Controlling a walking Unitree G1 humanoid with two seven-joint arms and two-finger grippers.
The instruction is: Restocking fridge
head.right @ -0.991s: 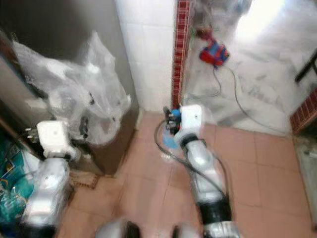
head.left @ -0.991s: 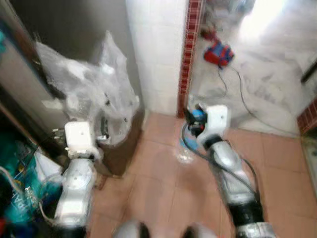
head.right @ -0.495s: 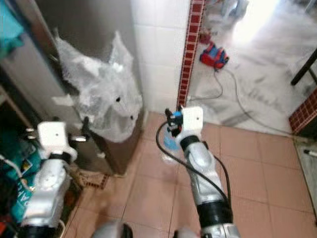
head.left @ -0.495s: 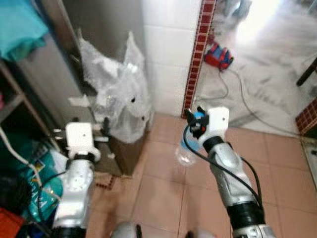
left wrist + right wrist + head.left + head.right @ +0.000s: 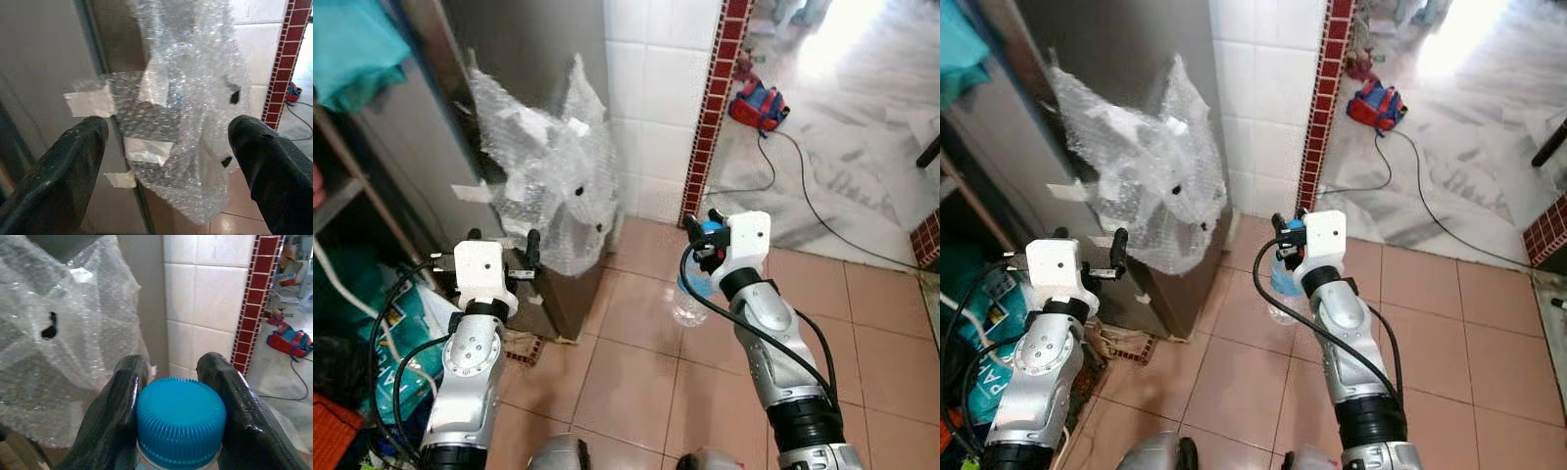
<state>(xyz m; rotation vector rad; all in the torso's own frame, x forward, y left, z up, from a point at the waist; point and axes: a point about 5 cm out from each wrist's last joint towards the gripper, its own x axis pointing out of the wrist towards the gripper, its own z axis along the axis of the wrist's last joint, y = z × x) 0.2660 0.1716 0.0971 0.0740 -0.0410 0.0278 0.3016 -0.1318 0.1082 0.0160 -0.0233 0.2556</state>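
Right gripper [image 5: 178,377] pinches a clear bottle [image 5: 689,294] by its neck, fingers [image 5: 120,411] pressed against either side of the blue cap [image 5: 180,421]. The bottle hangs below the gripper, above the terracotta floor tiles [image 5: 626,382], roughly in front of the white tiled wall [image 5: 656,108] with its red brick strip [image 5: 710,108]. Left gripper [image 5: 168,147] is spread wide and holds nothing; it points at a wad of bubble wrap [image 5: 548,176] taped to the corner of the grey fridge [image 5: 509,59]. Strips of pale tape [image 5: 90,104] fix the wrap to the fridge side. In the head views the left gripper sits just beside the lower edge of the wrap, not touching it as far as can be told. To the robot's left, shelves [image 5: 342,196] with teal items and loose cables [image 5: 391,343]. Beyond the brick strip, a lighter marble floor [image 5: 862,157] with a red-and-blue object [image 5: 759,106] and a black cord [image 5: 813,211] trailing from it. Bottle and fridge are well apart.
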